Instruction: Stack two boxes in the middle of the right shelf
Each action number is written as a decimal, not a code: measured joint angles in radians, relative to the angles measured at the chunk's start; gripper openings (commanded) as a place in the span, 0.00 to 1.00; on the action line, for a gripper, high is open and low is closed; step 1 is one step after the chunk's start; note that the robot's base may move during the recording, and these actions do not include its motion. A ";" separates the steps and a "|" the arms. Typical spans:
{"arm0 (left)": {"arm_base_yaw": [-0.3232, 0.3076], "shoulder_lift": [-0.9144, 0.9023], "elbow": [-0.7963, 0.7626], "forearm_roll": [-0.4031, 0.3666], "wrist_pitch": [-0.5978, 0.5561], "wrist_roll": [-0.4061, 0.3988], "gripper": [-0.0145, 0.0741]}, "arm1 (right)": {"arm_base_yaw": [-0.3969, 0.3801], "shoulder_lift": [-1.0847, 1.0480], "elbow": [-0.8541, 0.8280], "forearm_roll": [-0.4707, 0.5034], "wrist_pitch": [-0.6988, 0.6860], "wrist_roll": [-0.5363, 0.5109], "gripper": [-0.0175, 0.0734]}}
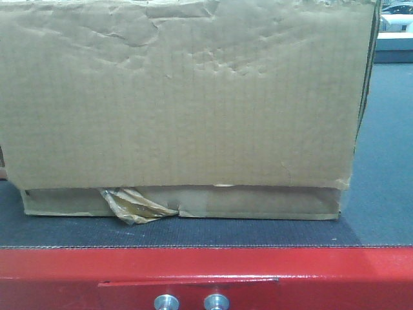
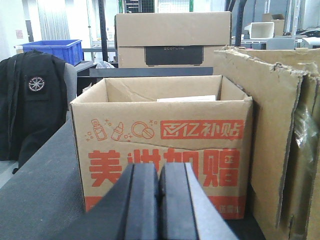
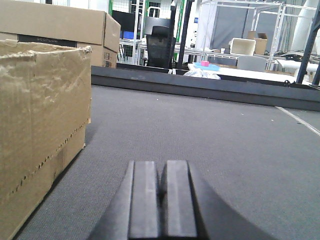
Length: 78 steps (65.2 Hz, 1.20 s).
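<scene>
left gripper [image 2: 159, 197]: pinched tight, empty, printed box [image 2: 200, 115] dead ahead | right gripper [image 3: 160, 200]: pinched tight too, plain box [image 3: 40, 125] off left

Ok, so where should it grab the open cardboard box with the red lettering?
Probably the top edge of its near or left wall, coming from above: the open-topped cardboard box with red lettering exposes thin rims, while the large plain brown cardboard box crowds its right side.

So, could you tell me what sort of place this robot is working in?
Likely a lab or workshop with storage: cardboard boxes, a blue plastic crate and metal frame rigs behind.
</scene>
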 measured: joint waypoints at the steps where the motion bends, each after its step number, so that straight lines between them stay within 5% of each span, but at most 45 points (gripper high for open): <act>1: 0.000 0.000 0.000 0.000 0.000 0.000 0.04 | 0.000 0.000 0.000 0.000 0.000 0.000 0.01; 55: 0.000 0.000 0.000 0.000 -0.017 0.000 0.04 | 0.000 0.000 0.000 0.000 0.000 0.000 0.01; 78: 0.000 0.082 -0.364 0.000 0.329 0.000 0.04 | 0.000 0.000 0.000 0.000 0.000 0.000 0.01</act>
